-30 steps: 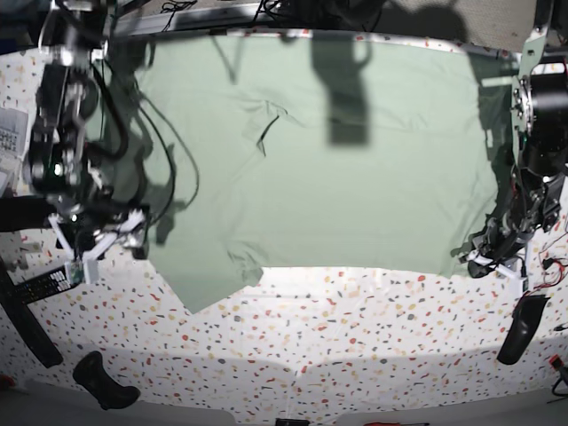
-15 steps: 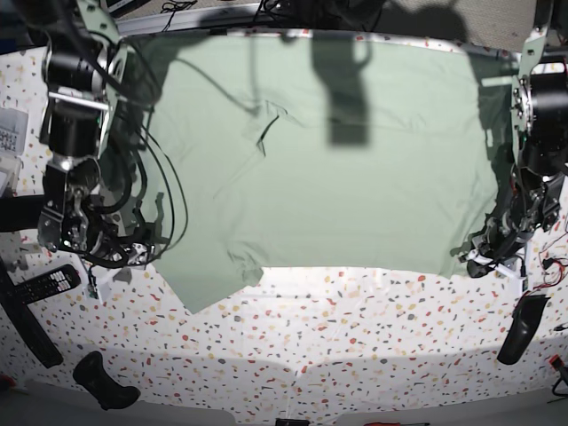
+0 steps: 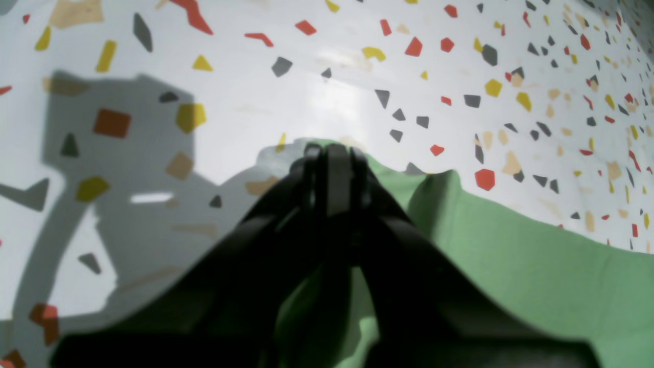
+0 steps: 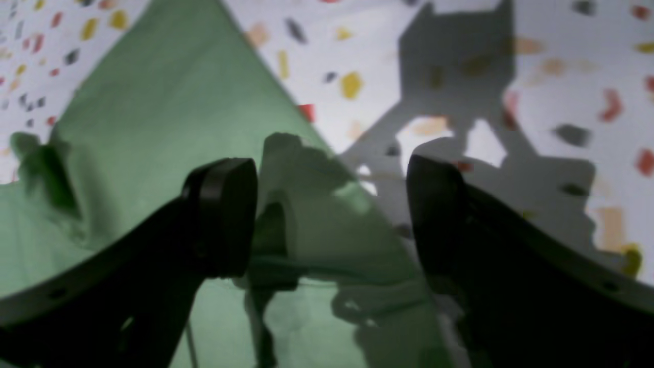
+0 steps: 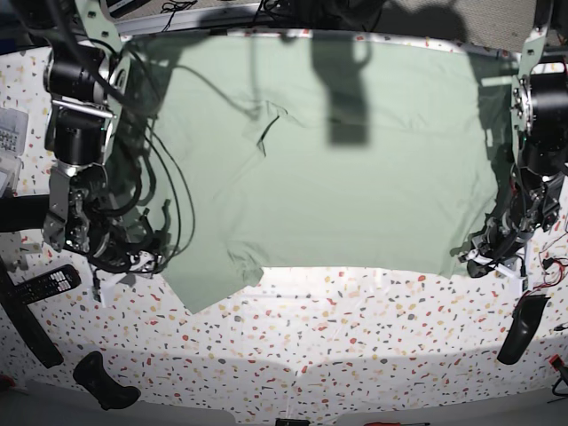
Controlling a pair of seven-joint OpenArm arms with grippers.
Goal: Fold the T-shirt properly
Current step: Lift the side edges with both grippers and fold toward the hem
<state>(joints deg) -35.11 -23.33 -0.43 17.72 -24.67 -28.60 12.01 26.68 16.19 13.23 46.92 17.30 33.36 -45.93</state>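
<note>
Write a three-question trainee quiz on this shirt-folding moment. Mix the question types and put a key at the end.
1. True or false: the left gripper is shut on an edge of the T-shirt.
2. Multiple choice: the right gripper is A) shut on a remote, B) open above the shirt's edge, C) out of view.
3. Fill in: the shirt lies spread on a speckled ____.

Key: 1 true; 2 B; 3 table.
</note>
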